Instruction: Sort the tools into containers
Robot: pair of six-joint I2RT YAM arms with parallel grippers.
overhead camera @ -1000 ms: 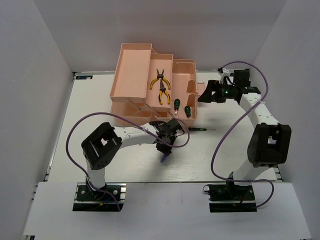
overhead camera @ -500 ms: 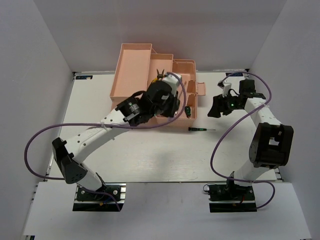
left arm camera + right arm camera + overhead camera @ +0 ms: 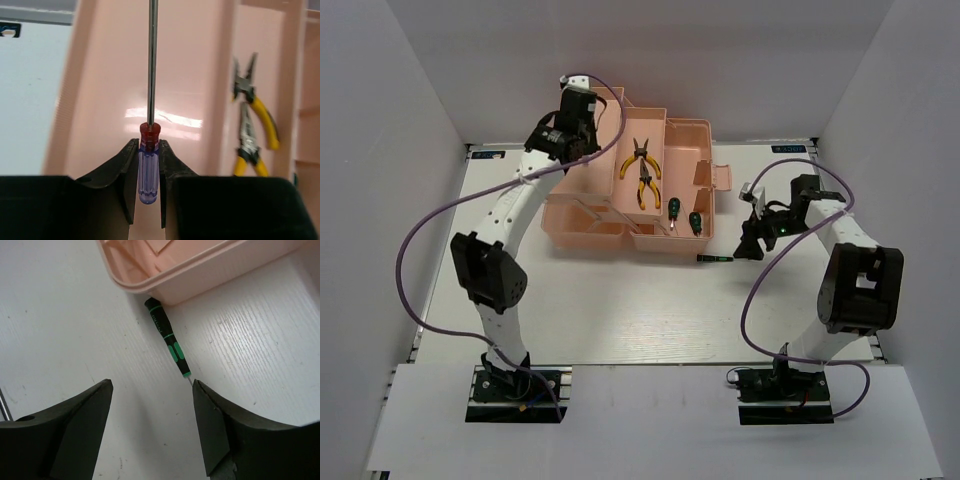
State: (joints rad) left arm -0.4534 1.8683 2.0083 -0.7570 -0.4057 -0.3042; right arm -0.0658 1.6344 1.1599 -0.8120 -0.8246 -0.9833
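My left gripper (image 3: 149,142) is shut on the blue handle of a slim screwdriver (image 3: 148,172), whose shaft points away over the floor of the far-left tray (image 3: 105,75) of the peach toolbox (image 3: 582,228). Yellow-handled pliers (image 3: 642,172) lie in the middle tray, and two short green-and-black screwdrivers (image 3: 672,208) lie in the compartment to the right of them. One more green-and-black screwdriver (image 3: 167,337) lies on the table against the toolbox's front right corner. My right gripper (image 3: 152,385) hangs open just above the table, its right fingertip close to that screwdriver's tip.
The toolbox lid handle (image 3: 722,178) sticks out to the right, near my right arm (image 3: 840,235). White walls close the table in at the back and on both sides. A purple cable loops off each arm.
My left arm swung from the table's front up over the far-left tray, carrying the blue screwdriver. My right gripper dropped toward the green screwdriver on the table and its jaws narrowed a little.
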